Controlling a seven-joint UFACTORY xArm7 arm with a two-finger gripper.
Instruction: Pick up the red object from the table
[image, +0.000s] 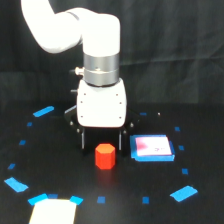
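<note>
Exterior view: gripper (102, 141), fingers apart, stands low over the table (60, 165) behind the red block (105, 156) at lower centre, where an off-centre descent could knock the block aside.

Black cloth backdrop (170, 50) behind — faint folds, dim even light, dark matte floor surface below.

White arm vertical; end effector (101, 141) low, fingers spread.
</note>
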